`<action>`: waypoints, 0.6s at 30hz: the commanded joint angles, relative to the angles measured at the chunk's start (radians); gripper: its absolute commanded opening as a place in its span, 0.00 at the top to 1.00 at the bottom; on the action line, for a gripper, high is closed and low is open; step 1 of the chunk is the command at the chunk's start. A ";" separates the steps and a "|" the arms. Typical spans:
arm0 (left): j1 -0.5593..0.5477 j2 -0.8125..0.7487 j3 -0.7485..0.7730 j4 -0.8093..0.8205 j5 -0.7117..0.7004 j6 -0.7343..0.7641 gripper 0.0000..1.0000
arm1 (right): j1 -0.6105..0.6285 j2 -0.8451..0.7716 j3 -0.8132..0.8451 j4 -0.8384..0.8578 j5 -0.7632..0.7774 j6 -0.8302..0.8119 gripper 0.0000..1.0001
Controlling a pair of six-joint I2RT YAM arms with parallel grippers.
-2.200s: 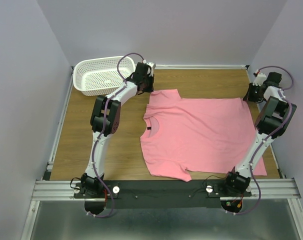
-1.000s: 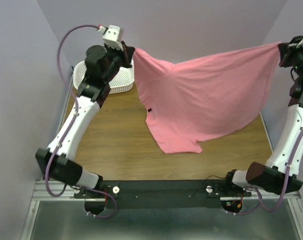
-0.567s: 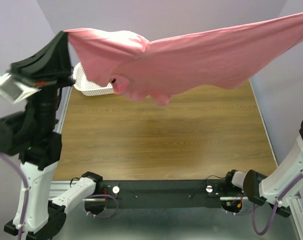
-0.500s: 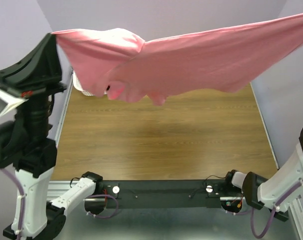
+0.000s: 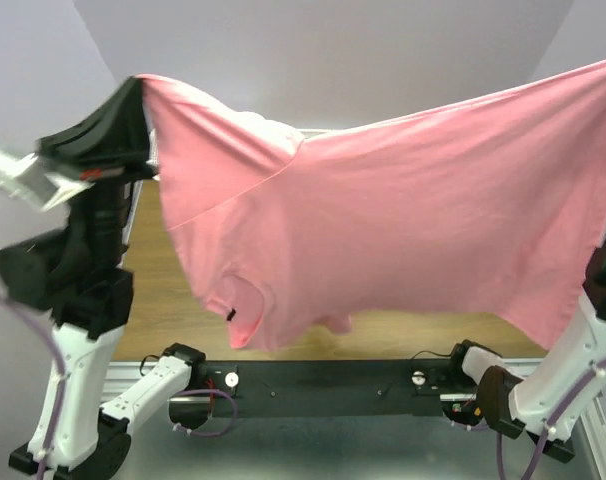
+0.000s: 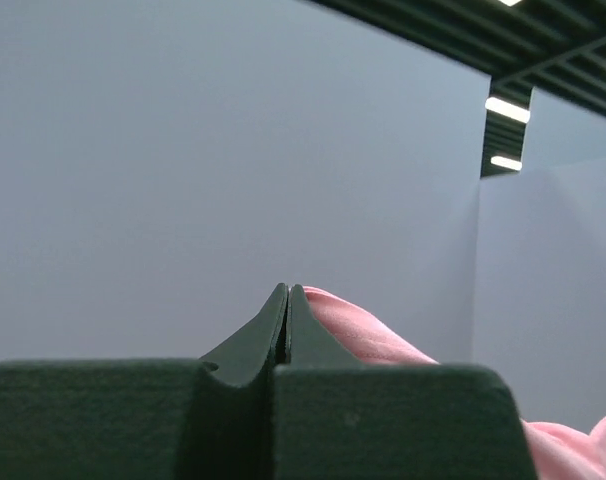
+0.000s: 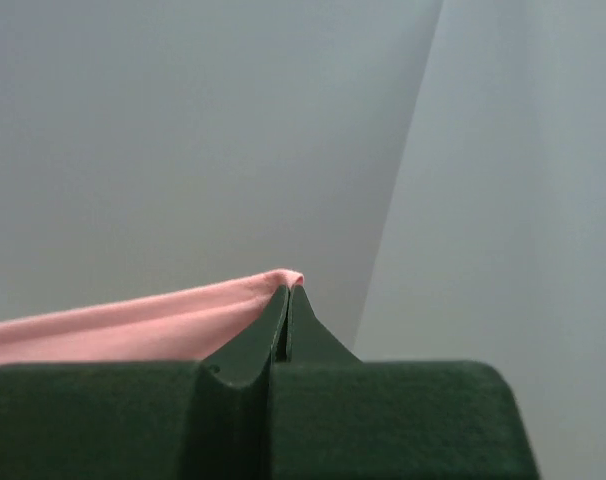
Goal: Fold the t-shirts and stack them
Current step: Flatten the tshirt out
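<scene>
Since half a second earlier, the salmon-pink t-shirt (image 5: 403, 220) had dropped from a bunched band high over the table (image 5: 413, 325) into a broad hanging sheet that hid most of the wood in the top view. It was held up in the air over the table, stretched between the two arms, with its upper edge sagging in the middle. Its round neck and small dark label (image 5: 230, 315) hung lowest, toward the table's near left part. The left gripper (image 6: 286, 292), raised high over the table's left side, was pinched tight on one corner of the cloth, with pink fabric showing beside its tips in the wrist view. The right gripper (image 7: 288, 290), high over the table's right side, was likewise clamped on a corner of the hem.
</scene>
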 commanded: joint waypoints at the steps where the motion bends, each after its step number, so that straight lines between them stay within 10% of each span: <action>1: 0.002 0.094 -0.174 0.061 -0.047 -0.059 1.00 | 0.004 -0.014 -0.316 -0.004 -0.115 -0.018 0.99; 10: -0.007 0.457 -0.499 0.265 0.039 -0.224 1.00 | 0.004 -0.024 -1.233 0.418 -0.344 -0.067 1.00; 18: -0.007 0.965 -0.289 0.187 0.065 -0.228 1.00 | 0.005 0.427 -1.286 0.674 -0.359 -0.120 1.00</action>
